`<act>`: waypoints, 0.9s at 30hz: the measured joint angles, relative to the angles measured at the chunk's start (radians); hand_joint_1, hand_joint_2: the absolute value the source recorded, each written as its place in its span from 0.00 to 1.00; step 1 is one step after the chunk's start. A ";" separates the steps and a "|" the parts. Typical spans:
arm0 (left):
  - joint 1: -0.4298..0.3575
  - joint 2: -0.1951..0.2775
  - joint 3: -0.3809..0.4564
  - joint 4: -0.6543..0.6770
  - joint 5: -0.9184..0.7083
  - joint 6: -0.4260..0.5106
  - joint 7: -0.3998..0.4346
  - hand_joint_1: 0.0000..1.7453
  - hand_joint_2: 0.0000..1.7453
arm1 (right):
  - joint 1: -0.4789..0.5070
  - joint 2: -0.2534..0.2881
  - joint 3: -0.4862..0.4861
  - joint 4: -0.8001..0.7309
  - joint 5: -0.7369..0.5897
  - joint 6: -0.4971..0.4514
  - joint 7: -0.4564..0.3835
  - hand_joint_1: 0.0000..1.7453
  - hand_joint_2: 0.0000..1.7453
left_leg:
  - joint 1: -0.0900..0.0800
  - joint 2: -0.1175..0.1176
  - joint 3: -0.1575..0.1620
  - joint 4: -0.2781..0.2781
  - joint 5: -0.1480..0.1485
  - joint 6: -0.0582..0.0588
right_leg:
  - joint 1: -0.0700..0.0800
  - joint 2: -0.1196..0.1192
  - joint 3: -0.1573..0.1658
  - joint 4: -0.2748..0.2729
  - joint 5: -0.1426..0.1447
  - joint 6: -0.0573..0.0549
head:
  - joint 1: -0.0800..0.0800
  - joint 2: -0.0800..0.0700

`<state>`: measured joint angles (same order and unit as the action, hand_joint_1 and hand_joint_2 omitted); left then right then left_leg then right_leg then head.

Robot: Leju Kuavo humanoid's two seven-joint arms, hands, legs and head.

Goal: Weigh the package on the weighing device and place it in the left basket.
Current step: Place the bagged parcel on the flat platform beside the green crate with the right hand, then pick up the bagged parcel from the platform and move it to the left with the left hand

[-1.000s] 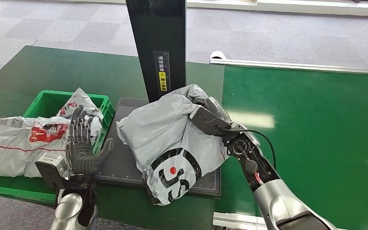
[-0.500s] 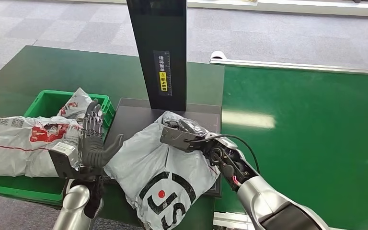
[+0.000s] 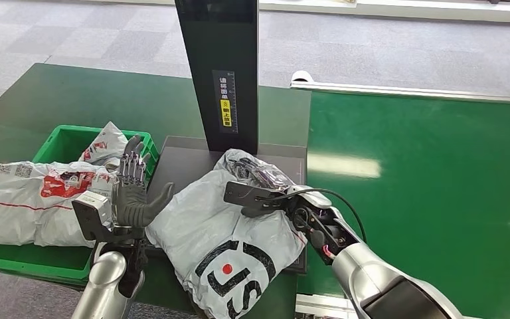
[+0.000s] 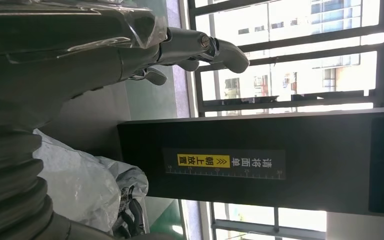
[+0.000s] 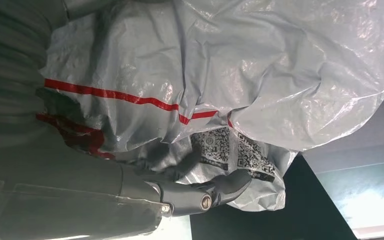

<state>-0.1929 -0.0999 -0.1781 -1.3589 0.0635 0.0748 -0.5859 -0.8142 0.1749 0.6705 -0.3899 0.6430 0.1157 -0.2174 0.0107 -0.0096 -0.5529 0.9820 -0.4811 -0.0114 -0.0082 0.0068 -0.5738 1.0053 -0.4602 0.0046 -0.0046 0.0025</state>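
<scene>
A: Where is the parcel [image 3: 226,232] sitting?

B: The grey plastic parcel lies on the dark scale plate [image 3: 186,159], spilling over the plate's near edge at about 6 o'clock, with its black round logo and red dot facing up. The black post [image 3: 220,66] of the scale stands at 12 o'clock from it, carrying a yellow label.

A: And the right hand [image 3: 260,178]?

B: It is pressed into the parcel's far end, at about 1 o'clock on the bag. In the right wrist view its fingers [image 5: 215,192] curl around crumpled plastic near a printed code and a red stripe, so it has the bag gripped.

A: The left hand [image 3: 131,193]?

B: It is raised at 9 o'clock from the parcel, just beside the bag's edge, palm upright, fingers spread and straight, holding nothing. I cannot tell whether the thumb touches the plastic.

A: What lies beyond it?

B: The green basket [image 3: 73,136], at 9 o'clock from the scale, already holds white parcels [image 3: 33,199] with red printing. Everything rests on a green table [image 3: 425,186].
</scene>
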 joint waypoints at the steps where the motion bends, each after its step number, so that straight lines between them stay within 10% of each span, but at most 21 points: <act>1: 0.000 0.000 0.000 0.000 0.000 0.000 0.000 0.00 1.00 | 0.000 0.000 0.001 0.000 0.000 0.000 0.000 0.00 1.00 | 0.000 0.000 0.000 0.000 0.000 0.000 | 0.000 0.000 0.000 0.000 0.000 0.000 | 0.000 0.000; 12: 0.037 0.003 0.002 -0.012 0.008 0.022 -0.016 0.00 1.00 | 0.068 -0.030 -0.119 -0.120 -0.270 -0.093 -0.243 0.00 1.00 | 0.000 -0.001 0.000 0.000 0.000 0.000 | 0.000 0.000 0.000 0.000 0.000 0.000 | 0.000 0.000; 20: 0.052 0.001 0.001 -0.013 -0.013 -0.023 -0.003 0.00 1.00 | 0.281 -0.040 -0.319 -0.404 -0.759 0.308 -0.362 0.00 1.00 | 0.000 0.000 0.000 0.000 -0.001 0.000 | 0.000 0.000 0.000 0.000 0.000 0.000 | 0.000 0.000; 27: 0.049 -0.005 -0.023 0.017 -0.084 -0.086 0.048 0.00 1.00 | 0.379 0.001 -0.397 -0.511 -0.883 0.364 -0.341 0.00 1.00 | 0.000 0.001 0.000 0.000 -0.001 0.000 | 0.000 0.000 0.000 0.000 0.000 0.000 | 0.000 0.000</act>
<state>-0.1443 -0.1044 -0.2009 -1.3419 -0.0204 -0.0108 -0.5377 -0.4356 0.1760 0.2739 -0.9006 -0.2403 0.4792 -0.5589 0.0108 -0.0084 -0.5527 0.9818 -0.4816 -0.0116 -0.0081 0.0072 -0.5741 1.0051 -0.4604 0.0047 -0.0046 0.0025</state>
